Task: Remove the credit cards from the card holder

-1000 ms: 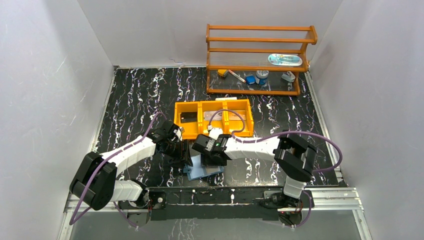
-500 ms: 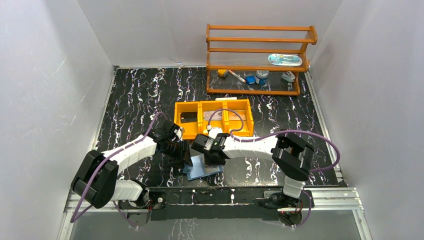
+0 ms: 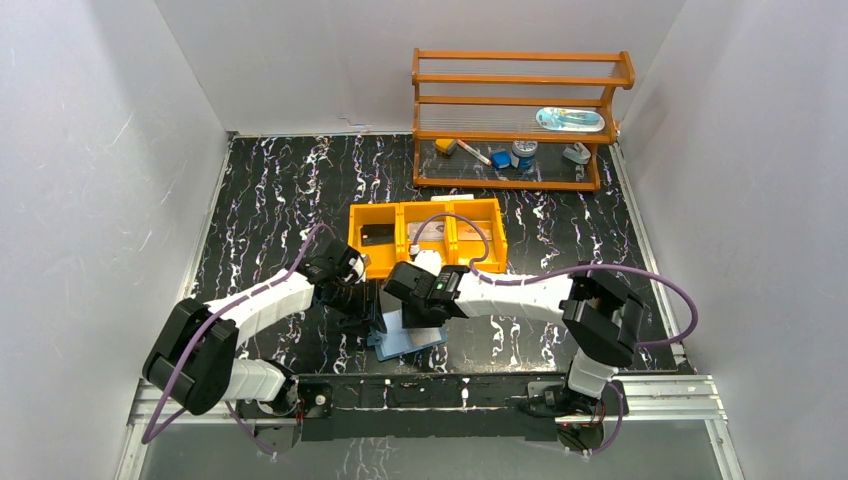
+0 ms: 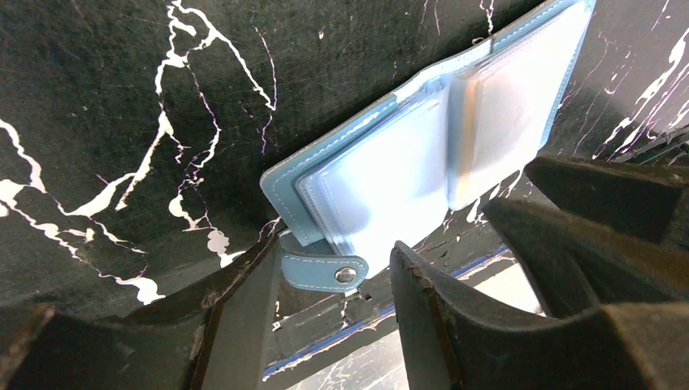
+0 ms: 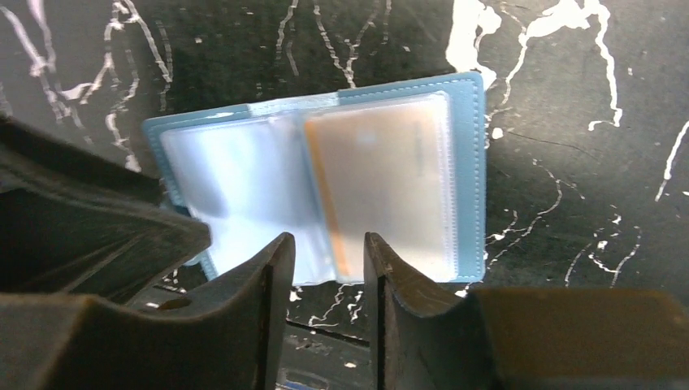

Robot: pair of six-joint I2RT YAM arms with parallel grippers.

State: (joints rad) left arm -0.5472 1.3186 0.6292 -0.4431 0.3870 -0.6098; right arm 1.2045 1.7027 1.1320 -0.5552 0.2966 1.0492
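Blue card holder open on tabletop, left jaws half-open astride its snap tab, right jaws narrowly parted at 7 o'clock corner of orange card, hold unclear.

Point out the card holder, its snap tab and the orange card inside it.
card holder (image 5: 315,175): right wrist view, centre fold.
snap tab (image 4: 321,270): left wrist view, middle of the strap.
orange card (image 5: 382,187): right wrist view, face behind clear sleeve.

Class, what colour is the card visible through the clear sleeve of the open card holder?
The card looks orange, clearest in the right wrist view.
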